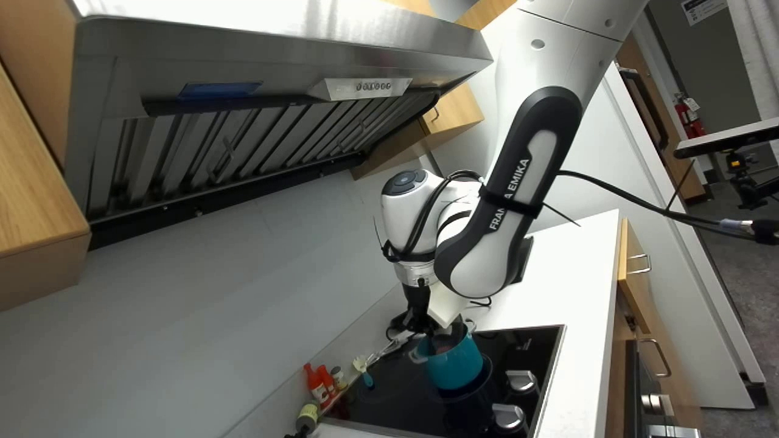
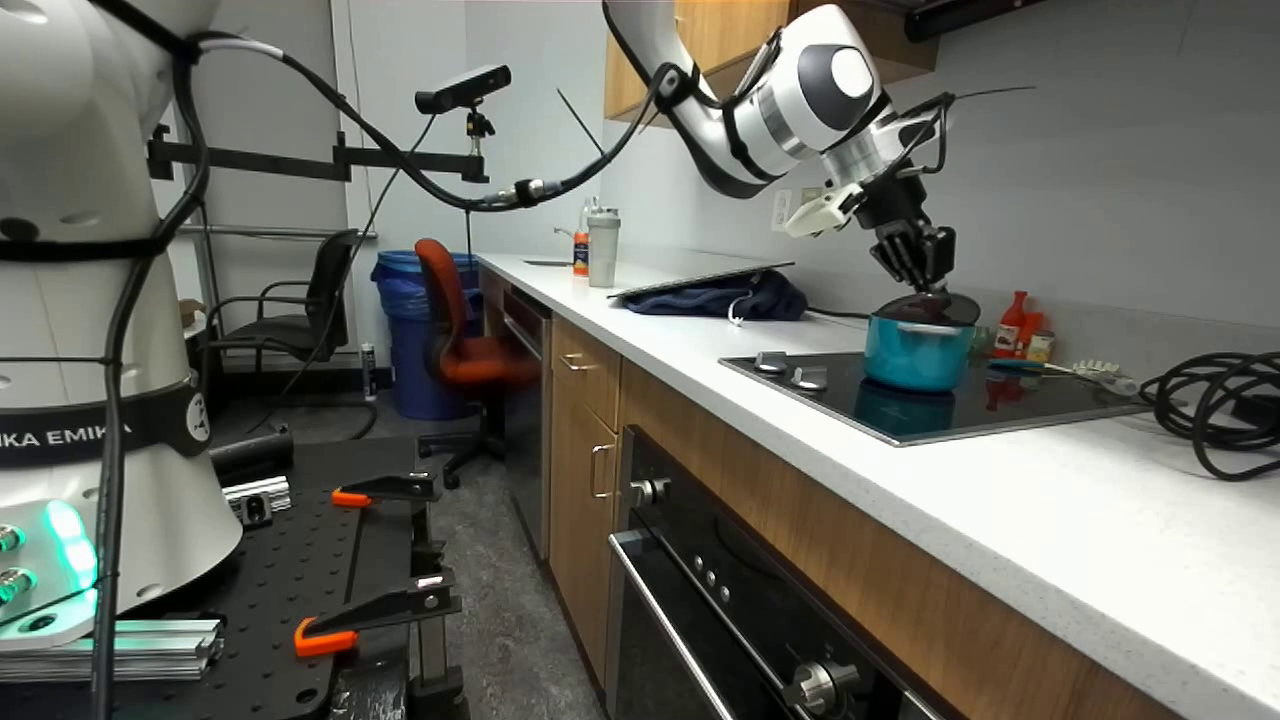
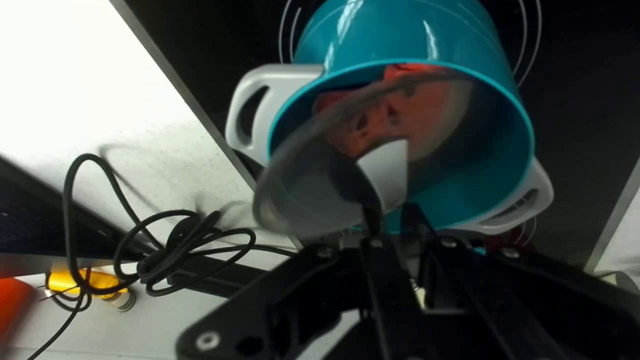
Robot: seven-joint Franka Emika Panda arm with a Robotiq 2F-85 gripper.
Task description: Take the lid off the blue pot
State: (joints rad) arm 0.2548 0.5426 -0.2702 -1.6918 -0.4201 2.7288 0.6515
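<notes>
Visibly, the end effector [image 3: 392, 215] grips the pale knob [image 3: 389, 167] of the see-through lid [image 3: 312, 182], which tilts over the mouth of the blue pot [image 3: 400, 37]; whether the two touch I cannot tell. Under the pot is the black stove plate [image 2: 1000, 414], set in the white table [image 2: 1000, 490], and red bottles [image 2: 1010, 325] stand beyond it in an exterior view.

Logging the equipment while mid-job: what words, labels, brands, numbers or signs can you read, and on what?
"FRA…A EMIKA": arm, partly under a strap.
"KA EMIKA": robot base, start cut off.
Other lettering is too small or blurred: white sign, fire extinguisher label, red bottle label.
</notes>
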